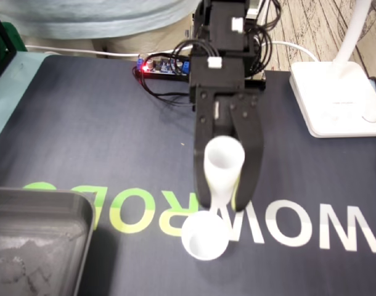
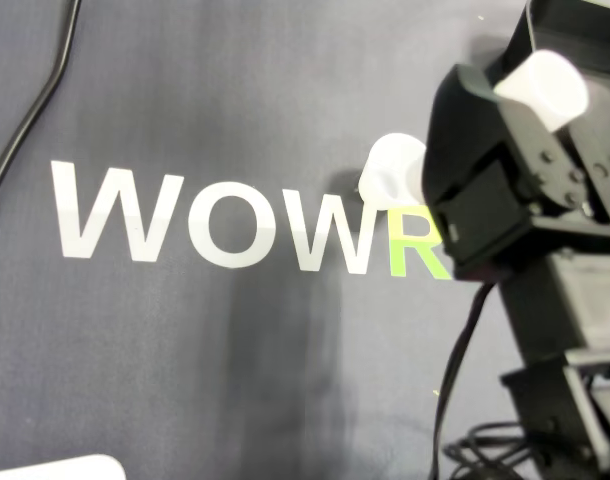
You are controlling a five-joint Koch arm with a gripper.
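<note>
In the fixed view my black gripper [image 1: 223,203] hangs above the dark mat, shut on a white cup [image 1: 224,161] held between its two jaws, open mouth facing up. A second white cup [image 1: 204,235] stands upright on the mat just below and slightly left of the fingertips. The held cup's base looks close above its rim. In the overhead view the held cup [image 2: 542,88] shows at the upper right among the black gripper parts. There the standing cup [image 2: 393,168] is partly hidden behind the gripper, beside the letter R.
A grey metal tray [image 1: 34,246] sits at the lower left of the fixed view. A white lamp base [image 1: 336,98] stands at the right. A board with a red light [image 1: 157,66] and cables lies behind the arm. A black cable [image 2: 30,110] crosses the overhead view's left.
</note>
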